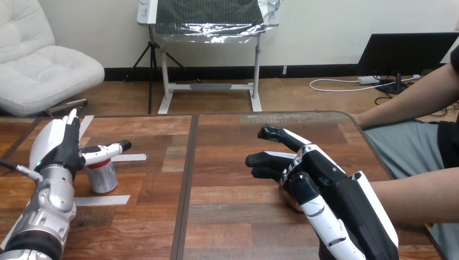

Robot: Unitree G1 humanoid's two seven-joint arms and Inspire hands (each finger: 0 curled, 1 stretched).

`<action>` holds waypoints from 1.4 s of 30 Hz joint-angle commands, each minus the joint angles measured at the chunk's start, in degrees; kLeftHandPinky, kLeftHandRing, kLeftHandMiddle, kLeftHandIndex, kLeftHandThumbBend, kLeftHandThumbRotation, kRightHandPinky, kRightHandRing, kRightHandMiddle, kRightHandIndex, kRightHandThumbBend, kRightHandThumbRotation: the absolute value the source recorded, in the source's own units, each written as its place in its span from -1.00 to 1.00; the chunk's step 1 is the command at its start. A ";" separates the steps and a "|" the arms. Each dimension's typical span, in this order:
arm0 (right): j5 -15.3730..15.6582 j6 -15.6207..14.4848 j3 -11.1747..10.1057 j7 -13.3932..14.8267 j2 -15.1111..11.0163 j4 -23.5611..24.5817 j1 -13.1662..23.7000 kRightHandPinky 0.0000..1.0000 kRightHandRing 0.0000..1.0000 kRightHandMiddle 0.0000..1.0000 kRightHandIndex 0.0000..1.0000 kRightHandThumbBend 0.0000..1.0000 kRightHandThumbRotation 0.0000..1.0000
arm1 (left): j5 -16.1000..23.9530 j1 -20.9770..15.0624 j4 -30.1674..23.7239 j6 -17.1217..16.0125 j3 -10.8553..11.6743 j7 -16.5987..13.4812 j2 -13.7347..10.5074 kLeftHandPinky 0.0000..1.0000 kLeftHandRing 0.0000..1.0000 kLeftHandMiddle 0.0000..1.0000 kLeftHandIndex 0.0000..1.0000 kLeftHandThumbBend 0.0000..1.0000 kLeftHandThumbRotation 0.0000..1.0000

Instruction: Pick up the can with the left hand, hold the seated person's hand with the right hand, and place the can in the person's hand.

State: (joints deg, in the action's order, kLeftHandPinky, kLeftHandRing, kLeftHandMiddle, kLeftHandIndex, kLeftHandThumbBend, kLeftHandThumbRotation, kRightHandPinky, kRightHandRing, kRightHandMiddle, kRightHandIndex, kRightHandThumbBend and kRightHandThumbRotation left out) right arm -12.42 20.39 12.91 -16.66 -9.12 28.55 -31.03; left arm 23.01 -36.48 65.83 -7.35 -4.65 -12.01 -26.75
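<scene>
Left arm: silver forearm coming up from the lower left corner over the worktop
Left hand (62,145): open, back towards the camera, a finger pointing up and the thumb stretched out to the right over the can's top; nothing in its grasp
Can (103,177): small silver metal cylinder with a red band at its top, upright on the worktop just right of the left wrist; contact with the thumb cannot be told
Tape strips (129,157): white, flat on the wood near the can
Worktop (238,216): brown wooden planks, dark seam down the middle
Right hand (335,189): open, fingers reaching out to the left, lightly bent, curled round nothing
Person's hand (291,199): under the right hand, mostly hidden; forearm (417,201) entering from the right edge
</scene>
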 commanded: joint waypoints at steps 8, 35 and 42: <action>-0.24 0.38 -0.17 0.47 0.74 2.40 2.24 0.47 0.54 0.40 0.62 -0.07 0.32 | -1.30 -1.97 0.15 0.22 -0.36 1.13 -0.22 0.71 1.00 1.00 0.96 0.66 -0.12; -0.73 0.70 -0.25 0.41 0.62 2.91 1.89 0.45 0.53 0.40 0.63 -0.09 0.31 | -3.09 -1.93 1.72 1.17 -0.57 1.36 1.77 0.60 0.89 0.88 0.81 0.64 -0.14; -0.89 0.80 -0.39 0.25 0.46 2.93 1.78 0.45 0.53 0.39 0.63 -0.10 0.31 | -2.63 -1.91 1.84 0.97 -1.05 0.95 2.07 0.61 0.87 0.86 0.77 0.65 -0.15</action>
State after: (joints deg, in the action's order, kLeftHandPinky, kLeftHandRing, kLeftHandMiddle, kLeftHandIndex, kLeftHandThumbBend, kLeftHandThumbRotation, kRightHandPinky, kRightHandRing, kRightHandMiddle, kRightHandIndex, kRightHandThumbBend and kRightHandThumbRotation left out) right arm -12.63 20.40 12.88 -16.45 -9.14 28.84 -31.14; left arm 20.09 -36.41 67.95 -5.94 -4.77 -10.31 -25.11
